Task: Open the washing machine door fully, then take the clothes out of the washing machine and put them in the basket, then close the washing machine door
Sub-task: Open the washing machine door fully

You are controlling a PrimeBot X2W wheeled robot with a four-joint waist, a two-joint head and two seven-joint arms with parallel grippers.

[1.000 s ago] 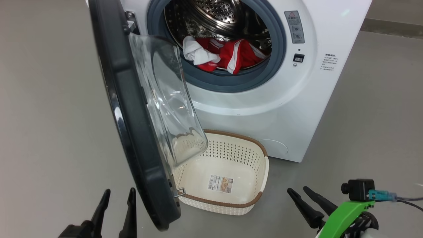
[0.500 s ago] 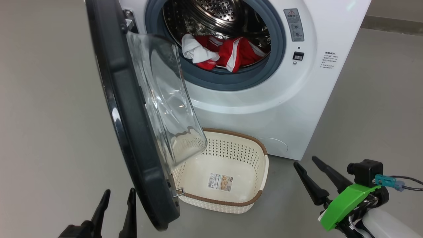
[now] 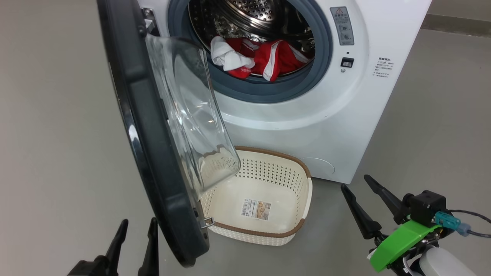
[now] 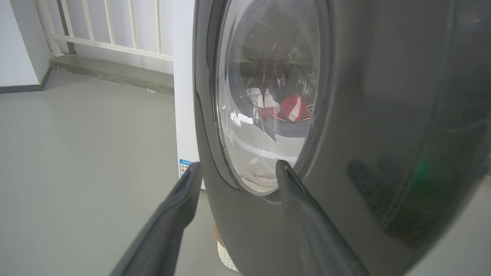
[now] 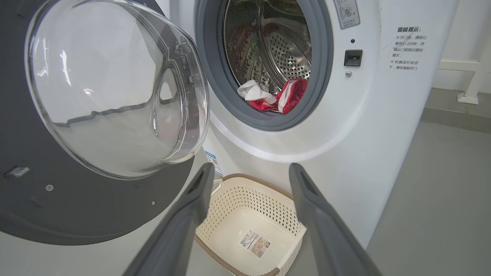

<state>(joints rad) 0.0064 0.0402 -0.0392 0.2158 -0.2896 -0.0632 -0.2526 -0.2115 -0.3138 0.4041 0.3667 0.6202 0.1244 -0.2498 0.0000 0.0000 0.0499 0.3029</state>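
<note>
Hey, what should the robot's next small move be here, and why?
Probably lift the open right gripper toward the clothes at the front of the drum: the door stands swung out, the basket is empty, and that gripper holds nothing.

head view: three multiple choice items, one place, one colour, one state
1. Where is the basket? A on the floor before the washing machine; B on a table; C on top of the machine.
2. Main colour of the clothes? A blue; B red; C green.
3. The washing machine door is: A shut; B open; C taken off.
Answers: 1 A, it stands on the floor at the machine's front. 2 B, red fabric with white trim. 3 B, swung out, baring the drum.
</note>
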